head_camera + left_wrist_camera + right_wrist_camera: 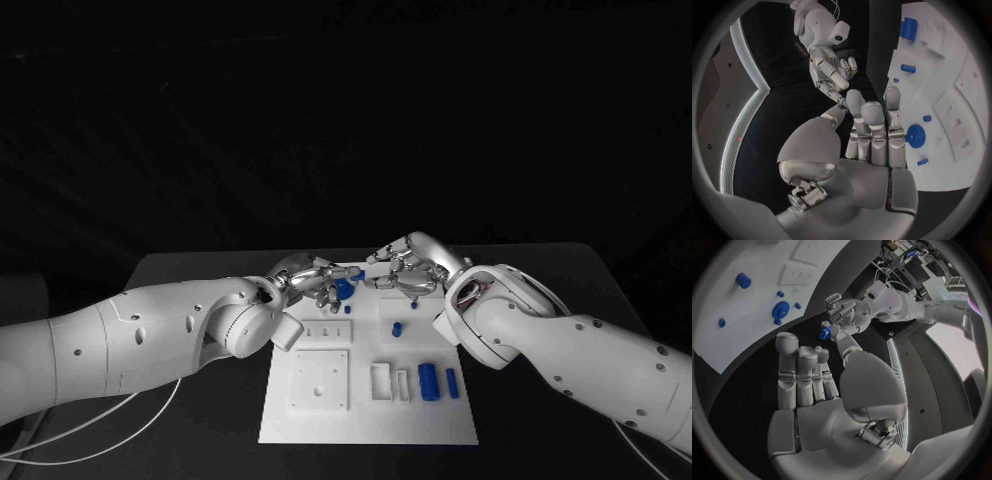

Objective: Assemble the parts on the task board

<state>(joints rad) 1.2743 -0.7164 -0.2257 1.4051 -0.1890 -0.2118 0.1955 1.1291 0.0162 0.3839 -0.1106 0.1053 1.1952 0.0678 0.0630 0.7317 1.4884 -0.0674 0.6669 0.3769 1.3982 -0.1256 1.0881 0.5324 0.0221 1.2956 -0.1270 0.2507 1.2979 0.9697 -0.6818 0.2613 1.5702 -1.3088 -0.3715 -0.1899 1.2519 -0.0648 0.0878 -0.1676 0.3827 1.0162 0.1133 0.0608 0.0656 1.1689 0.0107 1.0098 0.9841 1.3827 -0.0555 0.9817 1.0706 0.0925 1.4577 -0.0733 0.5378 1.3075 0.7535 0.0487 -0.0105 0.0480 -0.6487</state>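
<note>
The white task board (368,400) lies mid-table, and both hands hover at its far end. My left hand (310,278) appears in the right wrist view (848,315) pinching a small blue part (825,333) at its fingertips, off the board's edge. My right hand (411,265) faces it a short way off, fingers apart and holding nothing (807,385). A round blue part (914,135) stands on the board right beside the left fingers (873,125). More blue parts stand further along: a peg (397,327) and two blocks (428,379).
Recessed white pockets and a square plate (320,378) take up the board's near half. Black table (188,275) surrounds the board. A white cable (101,440) trails under the left arm.
</note>
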